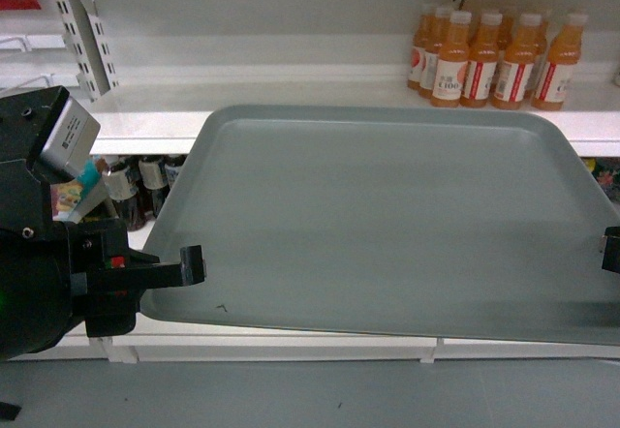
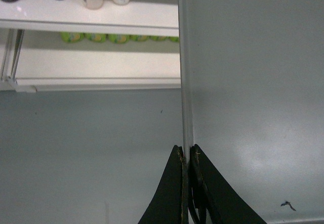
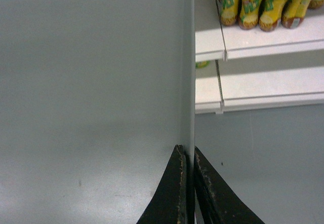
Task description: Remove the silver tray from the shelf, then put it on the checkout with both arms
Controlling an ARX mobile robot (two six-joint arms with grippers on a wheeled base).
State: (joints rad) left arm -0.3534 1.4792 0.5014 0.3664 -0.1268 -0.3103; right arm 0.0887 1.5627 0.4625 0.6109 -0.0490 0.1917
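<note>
The silver tray (image 1: 387, 220) hangs between the two grippers in front of the shelf (image 1: 145, 118), its far edge over the shelf's front lip. The left gripper (image 2: 186, 155) pinches the tray's rim at nine o'clock; the right gripper (image 3: 187, 155) pinches the opposite rim at three o'clock. The tray is a flat, matte grey-green rectangle with rounded corners and a low raised rim, with a small scratch (image 2: 287, 203) near the left gripper. Both pairs of thin black fingers (image 2: 174, 183) sit nearly closed, clamped on the rim. Orange juice bottles (image 1: 494, 55) stand on the glossy white shelf at one o'clock.
</note>
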